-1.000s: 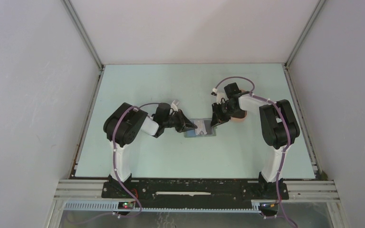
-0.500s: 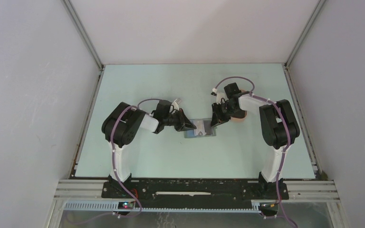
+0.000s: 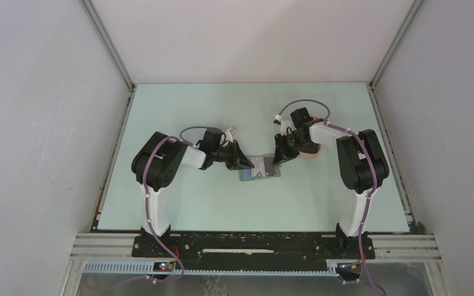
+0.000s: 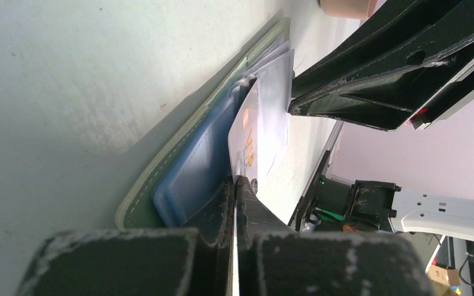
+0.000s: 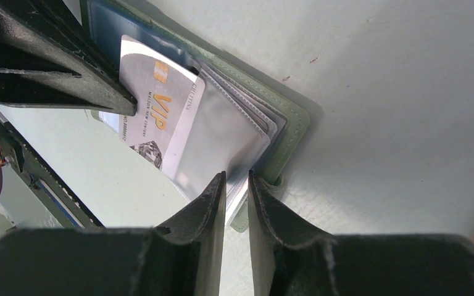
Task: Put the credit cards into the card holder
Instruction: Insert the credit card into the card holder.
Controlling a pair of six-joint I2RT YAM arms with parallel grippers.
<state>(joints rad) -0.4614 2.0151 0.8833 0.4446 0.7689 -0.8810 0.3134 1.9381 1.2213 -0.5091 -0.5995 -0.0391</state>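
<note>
The card holder [image 3: 260, 168] lies open mid-table, grey-green [image 5: 293, 120] with clear inner sleeves [image 5: 222, 132]. A silvery credit card [image 5: 157, 102] with orange lettering sits partly inside a sleeve, its near end sticking out. My left gripper [image 4: 236, 180] is shut on that card [image 4: 247, 132] by its edge, coming in from the left [image 3: 245, 164]. My right gripper [image 5: 237, 179] pinches the sleeve edges at the holder's right end [image 3: 278, 160]. The holder [image 4: 160, 179] lies flat on the table.
A salmon-pink tray [image 3: 311, 154] sits just right of the right gripper, partly under that arm. The two grippers' fingers [image 4: 376, 80] stand close together over the holder. Pale green table [image 3: 222, 203] lies all round; frame posts stand at the far corners.
The left arm's wrist has shifted slightly toward the far side, its tip staying at the holder. The right arm and the holder have not moved.
</note>
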